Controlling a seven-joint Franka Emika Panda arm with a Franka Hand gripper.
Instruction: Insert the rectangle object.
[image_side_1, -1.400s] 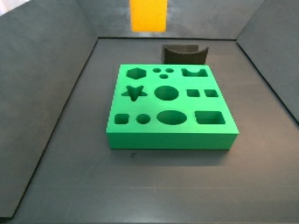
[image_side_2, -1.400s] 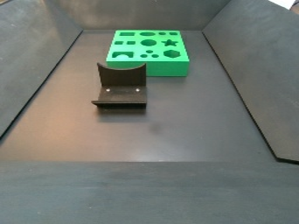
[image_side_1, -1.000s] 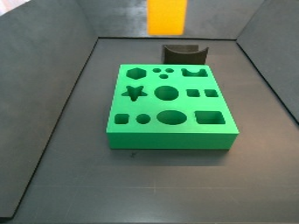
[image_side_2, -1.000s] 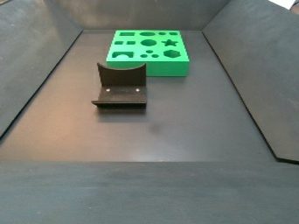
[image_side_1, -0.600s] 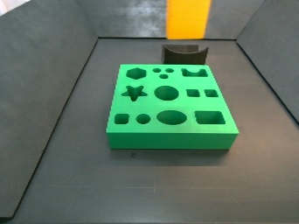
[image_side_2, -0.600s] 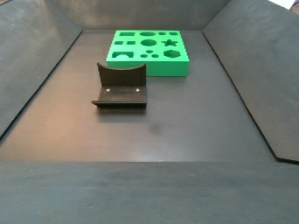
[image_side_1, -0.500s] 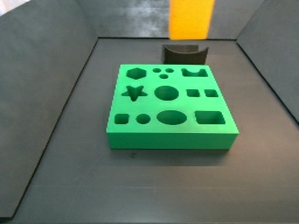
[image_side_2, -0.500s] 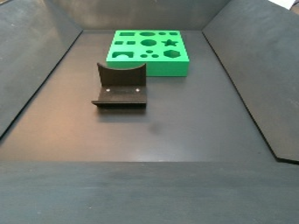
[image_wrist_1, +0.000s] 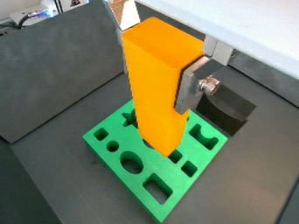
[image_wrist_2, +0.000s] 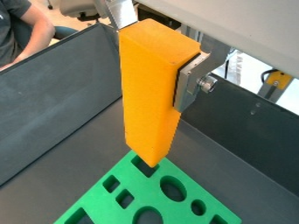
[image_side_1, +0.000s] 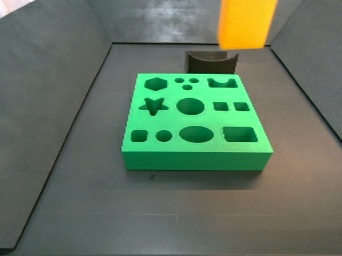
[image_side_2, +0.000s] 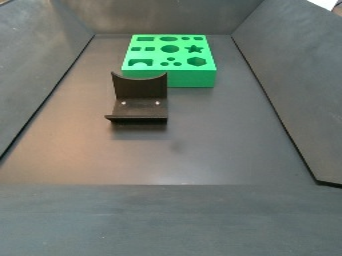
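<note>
**Q:** What lies nearest in the wrist views, and how does the tool stand?

**A:** The tool (image_wrist_1: 176, 83) pinches the tall, smooth orange-yellow rectangular block (image_wrist_1: 160, 87). One flat silver finger plate (image_wrist_1: 197, 83) presses a side face; the opposite finger is hidden behind the block. The block hangs upright, its long axis vertical, well clear of the tabletop.

**Q:** What lies beyond it?

**A:** Below sits the flat green foam board with shaped holes (image_wrist_1: 149, 157). In a side view the block (image_side_1: 247, 22) hangs high, toward the board's (image_side_1: 195, 122) far right corner, with the rectangular hole (image_side_1: 239, 133) at the near right. Judged from this, the coming move turns on lowering the block roughly where it hangs, near the small square holes.

**Q:** And the room around?

**A:** The dark fixture (image_side_2: 136, 97) stands just beside the board's edge. The dark tabletop (image_side_2: 201, 170) is otherwise open, bounded by dark walls.
</note>
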